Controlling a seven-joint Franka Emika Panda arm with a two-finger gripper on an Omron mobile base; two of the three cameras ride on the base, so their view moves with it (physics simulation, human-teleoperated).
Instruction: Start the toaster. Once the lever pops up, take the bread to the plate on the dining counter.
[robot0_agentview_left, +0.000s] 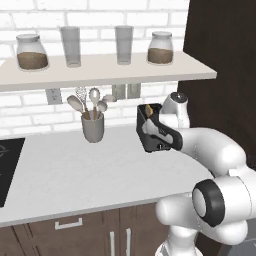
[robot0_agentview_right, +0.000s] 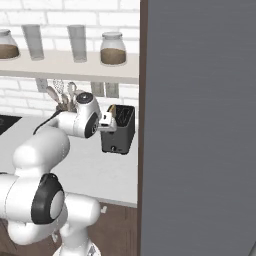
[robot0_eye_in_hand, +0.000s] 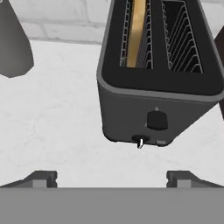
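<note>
Bread (robot0_eye_in_hand: 135, 33) in toaster (robot0_eye_in_hand: 153, 109), cup (robot0_agentview_left: 93, 127) left.

Wall (robot0_agentview_left: 30, 112): white brick, with outlets below the shelf. Shelf (robot0_agentview_left: 100, 72): pale, wall-mounted, carrying two lidded jars and two glasses. Counter (robot0_agentview_left: 90, 175): white top over dark wood cabinet fronts (robot0_agentview_left: 75, 227). Tall dark wood panel (robot0_agentview_left: 225, 65) to the right. Black cooktop (robot0_agentview_left: 7, 167) at left.

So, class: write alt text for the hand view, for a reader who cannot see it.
A dark toaster stands on a white counter, seen from above and in front, with a slice of bread upright in its left slot and the right slot empty. The open pincer is short of its front, where a round knob sits. A grey cup stands at left.
</note>
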